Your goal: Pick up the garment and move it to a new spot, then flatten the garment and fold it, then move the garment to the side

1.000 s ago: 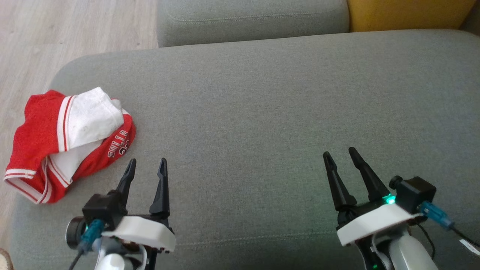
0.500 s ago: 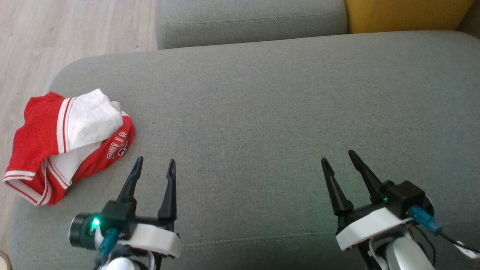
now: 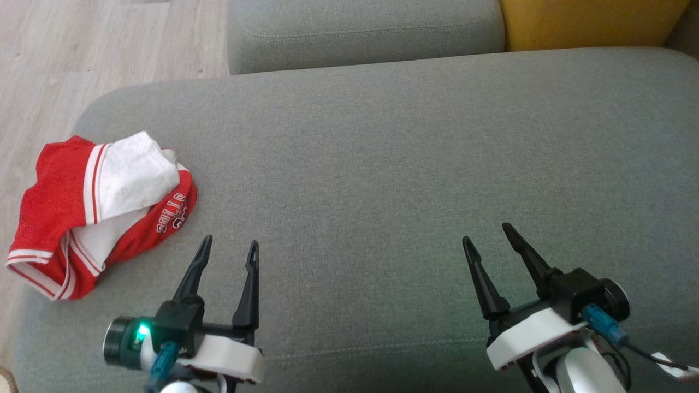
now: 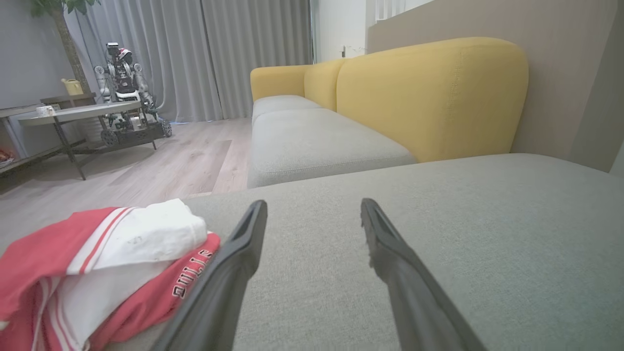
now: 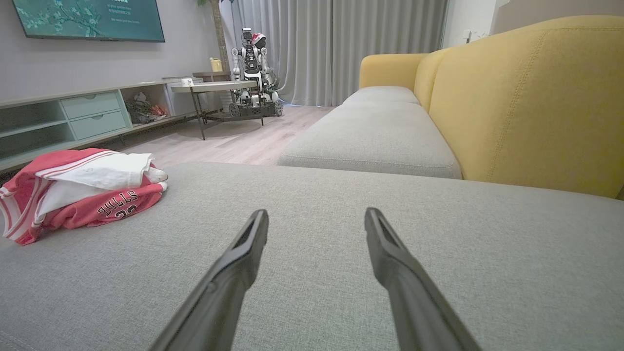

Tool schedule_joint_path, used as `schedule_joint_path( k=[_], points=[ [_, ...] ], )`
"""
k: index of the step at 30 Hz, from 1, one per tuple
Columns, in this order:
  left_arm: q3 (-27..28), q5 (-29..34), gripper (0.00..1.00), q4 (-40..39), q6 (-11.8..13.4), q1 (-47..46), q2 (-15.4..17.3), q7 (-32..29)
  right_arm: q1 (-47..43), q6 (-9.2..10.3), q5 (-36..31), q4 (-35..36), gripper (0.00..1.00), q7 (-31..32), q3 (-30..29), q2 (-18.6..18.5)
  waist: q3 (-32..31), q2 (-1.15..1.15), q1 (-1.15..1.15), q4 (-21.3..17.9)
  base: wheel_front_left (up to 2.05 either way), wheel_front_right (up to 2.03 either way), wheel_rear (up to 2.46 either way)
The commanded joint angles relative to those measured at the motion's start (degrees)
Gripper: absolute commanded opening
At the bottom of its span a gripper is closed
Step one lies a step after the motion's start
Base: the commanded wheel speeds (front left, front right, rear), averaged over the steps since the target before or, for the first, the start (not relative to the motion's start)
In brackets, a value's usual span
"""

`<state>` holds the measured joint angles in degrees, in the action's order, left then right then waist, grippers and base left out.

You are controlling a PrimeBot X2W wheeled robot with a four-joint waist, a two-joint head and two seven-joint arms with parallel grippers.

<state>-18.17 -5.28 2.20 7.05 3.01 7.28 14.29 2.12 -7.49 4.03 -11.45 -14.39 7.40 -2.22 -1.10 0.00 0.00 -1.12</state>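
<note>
The red shirt (image 3: 104, 210) lies bunched on the grey couch (image 3: 382, 153). The left tool (image 3: 230, 242) is near it, the right tool (image 3: 485, 233) well apart, both spread wide and empty.

Light: soft, even daylight, brightest at curtains (image 4: 243, 53).
Shadows: faint, diffuse on cushion (image 3: 382, 164).
Glow: green lamp (image 3: 143, 330) by left gripper (image 3: 230, 241).
Head view: slightly grainy.
Wrist edges: wide-angle stretch.

A big soft grey cloth sofa seat (image 3: 382, 136) is carrying a piece of clothing. A crumpled red and white sports shirt (image 3: 98, 207) is lying in a heap on it, right at the seat's left edge near the rounded corner, with its letters showing.
</note>
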Motion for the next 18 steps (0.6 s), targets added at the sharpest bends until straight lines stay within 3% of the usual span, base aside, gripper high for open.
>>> schedule_joint_path(
  k=[1,18],
  points=[
    [2.48,0.59,1.00,-1.31,-0.25,-1.66,0.03,0.71,3.58,0.00,-0.33,1.56,1.00,-0.61,1.05,-0.65,0.04,0.00,0.00,-0.01,0.00,0.00,0.00],
    [5.08,2.24,1.00,0.15,-3.21,-1.38,-1.89,0.71,3.55,0.00,-0.08,1.49,1.00,-0.61,1.41,-0.65,-0.25,0.00,0.00,0.23,0.00,0.00,0.00]
  ],
)
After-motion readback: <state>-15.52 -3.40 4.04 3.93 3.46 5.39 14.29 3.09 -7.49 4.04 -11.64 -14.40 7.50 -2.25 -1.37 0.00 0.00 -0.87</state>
